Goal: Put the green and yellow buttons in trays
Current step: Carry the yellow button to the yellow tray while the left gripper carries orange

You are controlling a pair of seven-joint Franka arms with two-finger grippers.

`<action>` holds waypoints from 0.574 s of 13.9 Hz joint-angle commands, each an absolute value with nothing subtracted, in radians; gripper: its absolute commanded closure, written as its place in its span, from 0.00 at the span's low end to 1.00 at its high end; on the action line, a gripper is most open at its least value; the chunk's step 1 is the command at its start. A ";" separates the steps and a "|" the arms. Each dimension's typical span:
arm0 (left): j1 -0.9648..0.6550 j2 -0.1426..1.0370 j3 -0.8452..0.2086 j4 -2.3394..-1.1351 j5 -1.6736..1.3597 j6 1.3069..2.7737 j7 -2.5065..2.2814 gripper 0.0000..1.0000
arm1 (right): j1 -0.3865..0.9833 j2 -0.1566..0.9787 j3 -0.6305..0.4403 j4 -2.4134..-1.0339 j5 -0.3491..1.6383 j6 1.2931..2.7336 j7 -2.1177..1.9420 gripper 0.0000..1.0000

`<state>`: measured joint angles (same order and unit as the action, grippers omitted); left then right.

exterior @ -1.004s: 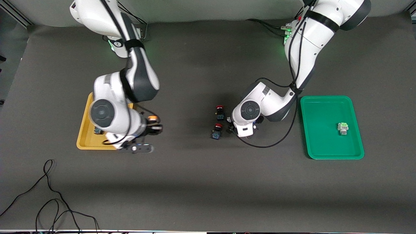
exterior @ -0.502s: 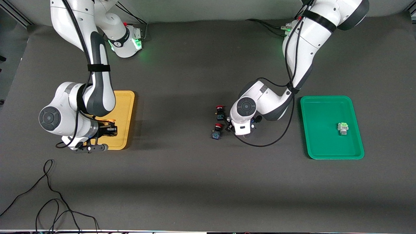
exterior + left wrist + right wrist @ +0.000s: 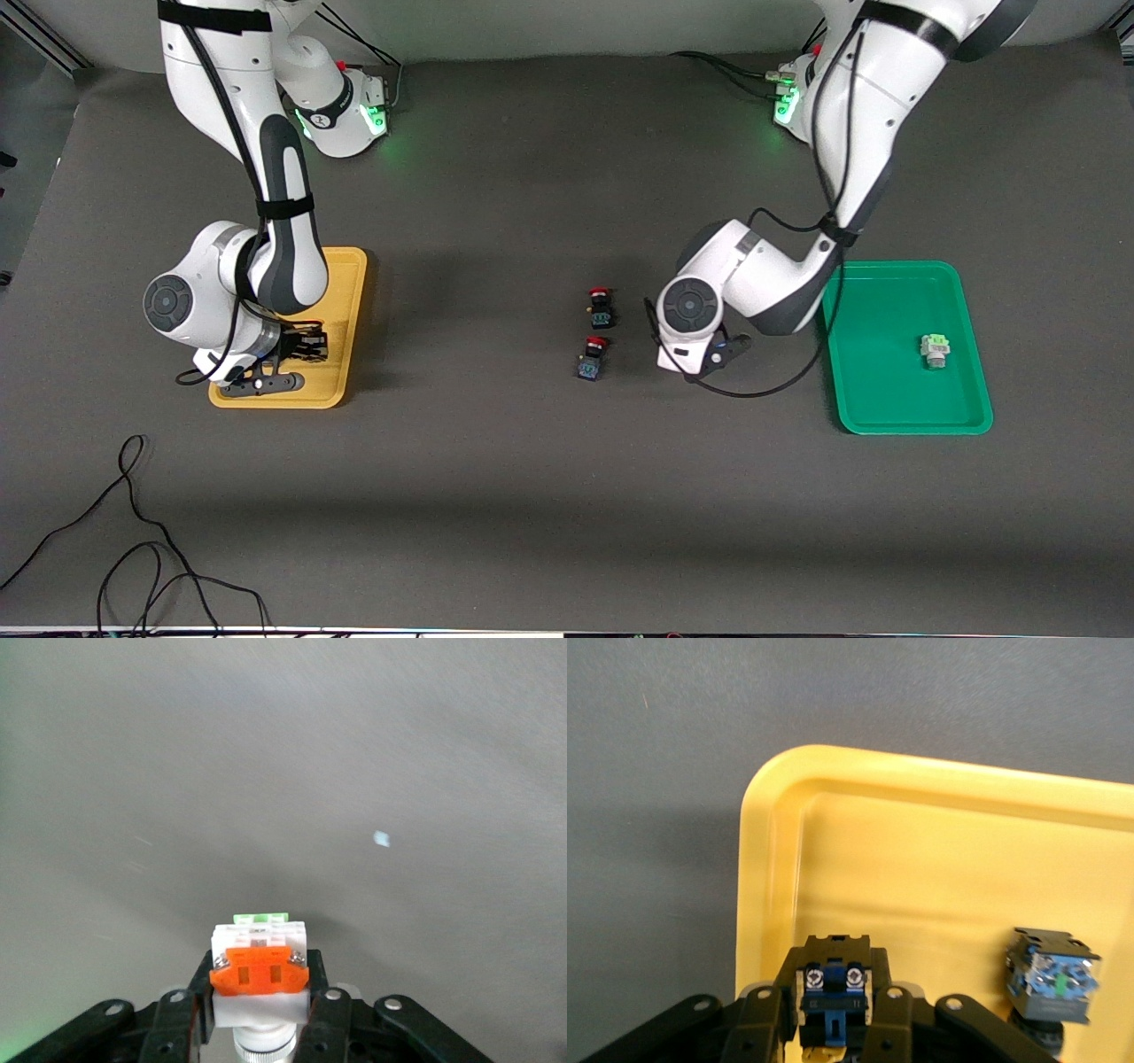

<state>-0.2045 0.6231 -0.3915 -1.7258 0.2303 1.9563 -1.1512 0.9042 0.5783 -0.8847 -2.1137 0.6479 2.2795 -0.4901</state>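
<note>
My right gripper is over the yellow tray, near its corner. It is shut on a yellow-capped button with a black-blue body. A second black-blue button lies in that tray. My left gripper is over the bare mat between the red switches and the green tray. It is shut on a white-bodied button with an orange block. A white button with a pale green cap lies in the green tray.
Two red-capped switches lie on the mat mid-table, beside my left gripper. Loose black cables lie on the mat near the front camera at the right arm's end.
My right gripper carried its button from beside the yellow tray to over it. My left gripper moved from beside the red switches toward the green tray with the white button.
</note>
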 commanded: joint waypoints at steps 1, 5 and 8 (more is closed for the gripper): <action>-0.134 0.505 -0.396 -1.746 0.226 1.834 -0.903 1.00 | 0.914 0.603 -0.893 -2.112 0.695 2.293 -0.534 0.58; 0.009 0.420 -0.394 -1.752 0.219 1.723 -0.477 1.00 | 0.913 0.583 -0.894 -2.085 0.696 2.267 -0.522 0.00; 0.130 0.393 -0.391 -1.769 0.224 1.732 -0.171 1.00 | 0.911 0.581 -0.926 -1.975 0.695 2.165 -0.517 0.00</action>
<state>0.0640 0.4320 -0.3857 -1.7236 0.2275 1.7251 -0.3471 0.9053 0.6000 -0.8937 -2.0470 0.6694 2.2432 -0.5017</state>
